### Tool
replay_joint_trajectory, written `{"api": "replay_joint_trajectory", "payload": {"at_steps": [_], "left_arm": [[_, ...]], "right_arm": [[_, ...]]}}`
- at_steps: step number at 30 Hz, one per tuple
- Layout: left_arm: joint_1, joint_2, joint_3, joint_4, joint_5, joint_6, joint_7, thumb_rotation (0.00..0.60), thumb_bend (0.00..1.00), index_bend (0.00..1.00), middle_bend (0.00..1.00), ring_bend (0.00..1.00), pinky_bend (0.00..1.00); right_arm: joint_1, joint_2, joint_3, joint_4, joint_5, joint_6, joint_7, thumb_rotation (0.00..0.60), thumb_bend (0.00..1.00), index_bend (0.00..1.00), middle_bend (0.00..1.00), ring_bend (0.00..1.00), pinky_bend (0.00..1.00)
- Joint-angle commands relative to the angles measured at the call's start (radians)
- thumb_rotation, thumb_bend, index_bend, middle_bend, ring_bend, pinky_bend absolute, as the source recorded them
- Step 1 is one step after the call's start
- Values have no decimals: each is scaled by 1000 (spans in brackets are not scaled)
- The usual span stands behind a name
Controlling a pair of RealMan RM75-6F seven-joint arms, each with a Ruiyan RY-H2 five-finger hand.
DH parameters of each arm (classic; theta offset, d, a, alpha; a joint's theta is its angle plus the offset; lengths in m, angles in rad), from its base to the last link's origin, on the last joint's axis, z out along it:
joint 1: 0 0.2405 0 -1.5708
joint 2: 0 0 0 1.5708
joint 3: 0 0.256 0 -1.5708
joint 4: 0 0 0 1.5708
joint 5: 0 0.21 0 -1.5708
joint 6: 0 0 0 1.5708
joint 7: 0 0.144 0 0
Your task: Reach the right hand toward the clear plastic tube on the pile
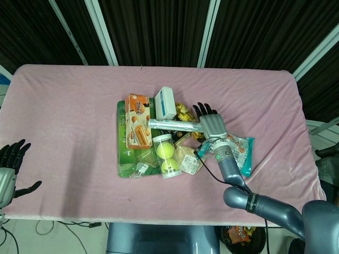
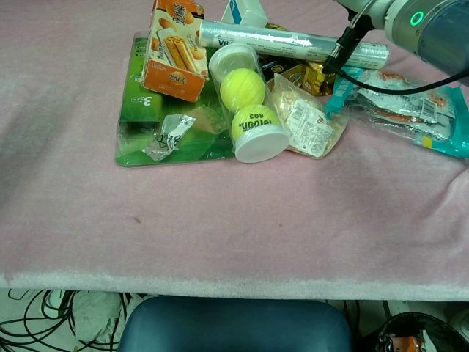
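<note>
Pink cloth covers the surface (image 1: 69,106). Pile sits mid-surface: green pack (image 1: 123,151) at the bottom, orange box (image 1: 137,127) on its top left part, white-blue box (image 1: 166,102) behind, ball can (image 1: 165,155) lying with two yellow balls inside and its white lid toward the camera.

Clear tube (image 1: 175,125) lies across the top of the pile, roughly horizontal in the head view, resting over the far end of the ball can and the gold wrappers (image 1: 184,112). In the chest view the tube (image 2: 293,42) runs from the orange box out to the right, with its right end partly behind the wrist.

Right hand (image 1: 211,123) is over the tube's right end, palm down, fingers (image 1: 204,109) spread and stretched past the tube toward the far edge. Nothing is gripped. Cannot tell from either view whether the palm touches the tube. In the chest view only the wrist with a green LED ring (image 2: 418,17) and a black cable show.

Snack bag (image 1: 188,159) sits just right of the can. Teal-edged packet (image 1: 241,151) lies right of the pile, partly under the right forearm.

Left hand (image 1: 11,161) is at the near left edge, well apart from the pile, fingers spread, holding nothing.
</note>
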Motion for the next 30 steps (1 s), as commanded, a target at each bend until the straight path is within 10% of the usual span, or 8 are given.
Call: {"api": "replay_joint_trajectory", "payload": {"at_steps": [1,10,30], "left_arm": [[0,0,0,-1,-2,-1,2,600,0,0,0,0,0],[-1,1,-1,-3,-5,-4,1,600,0,0,0,0,0],[3,-2,2,0,14,16,0,600,0,0,0,0,0]], "right_arm": [[24,-26,-5,58,20,-28,18,600,211,110,154,118,267],[40,-64,-34,143,-18,-51,87,600,479,748,625,596,653],[-158,246,-7,-321,-190,214,311,600,501,834,682,651,673]]}}
